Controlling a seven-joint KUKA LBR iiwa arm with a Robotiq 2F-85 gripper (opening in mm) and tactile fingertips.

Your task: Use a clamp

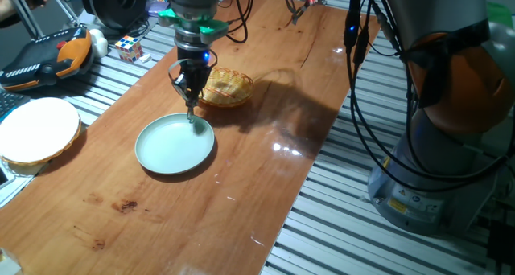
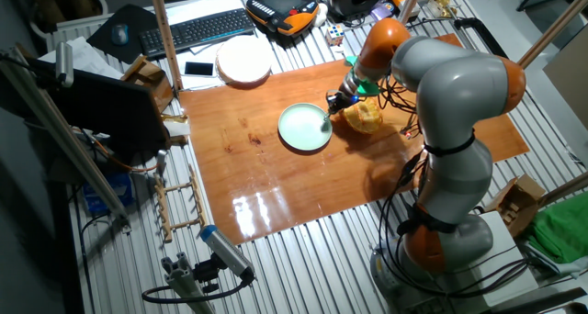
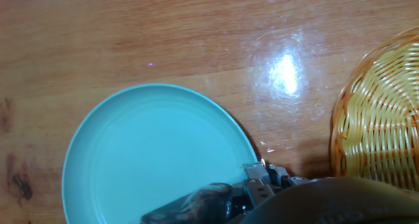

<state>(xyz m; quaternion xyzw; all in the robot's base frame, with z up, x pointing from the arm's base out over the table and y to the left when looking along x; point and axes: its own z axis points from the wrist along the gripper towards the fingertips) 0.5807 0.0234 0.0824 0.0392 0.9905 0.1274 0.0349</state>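
One clamp (image 1: 191, 108) pinched in tool (image 1: 190, 96), hanging tip-down over plate (image 1: 157, 157) far rim, beside basket (image 1: 233, 92). Judgement: lower slow, keep vertical, stay inside rim, release only once resting.

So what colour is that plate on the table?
The plate is pale turquoise, plain; the hand view shows it best.

A round pale-blue plate (image 1: 175, 145) lies on the long wooden worktop (image 1: 241, 186), with a woven wicker basket (image 1: 227, 87) just beside it, not touching. The black two-fingered gripper (image 1: 191, 96) hangs above the plate's rim on the basket side, a slim dark-grey clamp (image 1: 191, 112) pointing down from it to the plate. A round white lidded box (image 1: 36, 130) sits off the worktop's edge, well apart from the plate.
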